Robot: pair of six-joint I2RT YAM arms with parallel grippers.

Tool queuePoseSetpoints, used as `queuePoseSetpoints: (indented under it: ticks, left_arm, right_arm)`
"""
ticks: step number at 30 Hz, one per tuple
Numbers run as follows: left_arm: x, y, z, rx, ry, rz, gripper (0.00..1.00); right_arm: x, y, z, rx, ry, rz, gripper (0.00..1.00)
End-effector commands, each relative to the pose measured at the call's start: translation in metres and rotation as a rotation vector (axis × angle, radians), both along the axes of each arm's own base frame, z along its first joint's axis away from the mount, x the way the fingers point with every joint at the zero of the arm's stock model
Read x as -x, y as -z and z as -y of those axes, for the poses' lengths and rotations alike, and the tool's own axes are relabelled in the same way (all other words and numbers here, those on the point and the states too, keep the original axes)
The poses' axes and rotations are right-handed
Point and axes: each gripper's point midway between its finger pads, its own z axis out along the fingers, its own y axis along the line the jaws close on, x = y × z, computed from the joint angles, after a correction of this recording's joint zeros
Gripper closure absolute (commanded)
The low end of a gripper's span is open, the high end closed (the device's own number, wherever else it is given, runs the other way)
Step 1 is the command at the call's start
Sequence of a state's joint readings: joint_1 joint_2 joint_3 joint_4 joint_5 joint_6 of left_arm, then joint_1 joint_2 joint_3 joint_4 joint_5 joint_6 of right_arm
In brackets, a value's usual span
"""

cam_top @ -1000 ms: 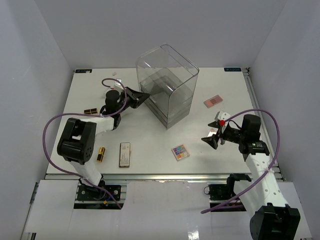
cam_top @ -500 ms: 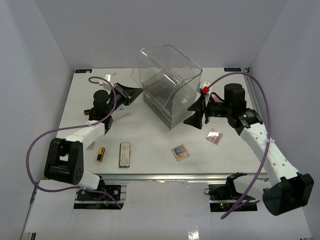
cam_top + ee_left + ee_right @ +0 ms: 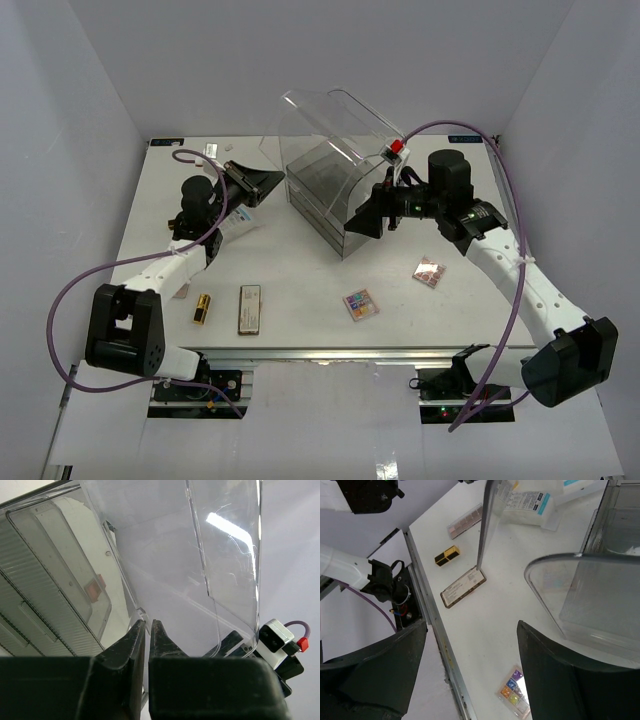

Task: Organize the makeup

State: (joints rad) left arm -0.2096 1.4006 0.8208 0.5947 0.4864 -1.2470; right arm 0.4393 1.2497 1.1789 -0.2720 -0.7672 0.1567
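Near edge: we see the gold lipstick tube (image 3: 203, 308) and the long beige-brown rectangular palette (image 3: 250, 308) lying side by side, not touching, close to the front rim of the white table (image 3: 300, 265); the multicolour square palette (image 3: 360, 304) lies near that rim, right of centre
Right side: the pinkish square palette (image 3: 430, 272) lies farther in, beside the right arm
Left side: the white-and-blue sachets (image 3: 530, 502) and a pink flat compact (image 3: 465, 522) lie by the left arm
Open room: we find bare tabletop between the long palette and the multicolour palette, and between that row and the clear plastic drawer box (image 3: 325, 195), whose lid (image 3: 330, 115) stands raised
Left gripper (image 3: 147, 627): fingers drawn together, the lid's edge between them, facing the clear box
Right gripper (image 3: 470, 627): fingers spread wide, holding nothing, beside the box
Counts: one lipstick, one long palette, two square palettes, one compact, one box; we cannot count the sachets
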Motion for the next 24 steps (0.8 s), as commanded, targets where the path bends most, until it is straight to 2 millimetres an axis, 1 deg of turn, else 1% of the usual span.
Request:
queuePoseSetpoints:
  ticks: [1,4,9,16,19,24]
  left_arm:
    - [0.016,-0.061,0.006,0.034,0.056,0.152,1.00]
    - [0.015,-0.066,0.006,0.038,0.055,0.155,1.00]
    - [0.016,-0.075,0.006,0.053,0.056,0.160,1.00]
    - [0.017,-0.082,0.005,0.056,0.053,0.166,1.00]
    - [0.017,-0.083,0.005,0.057,0.055,0.165,1.00]
    - [0.015,-0.081,0.005,0.058,0.055,0.159,1.00]
  right_arm:
    - [0.003,-0.042,-0.018,-0.094,-0.002,0.020,0.22]
    - [0.002,-0.045,-0.026,-0.108,0.012,0.001,0.22]
    - [-0.010,-0.049,-0.035,-0.127,0.066,-0.011,0.25]
    - [-0.025,-0.062,-0.041,-0.172,0.133,0.021,0.28]
    - [-0.028,-0.067,-0.046,-0.203,0.140,0.010,0.33]
    - [-0.032,-0.067,-0.053,-0.220,0.158,-0.015,0.40]
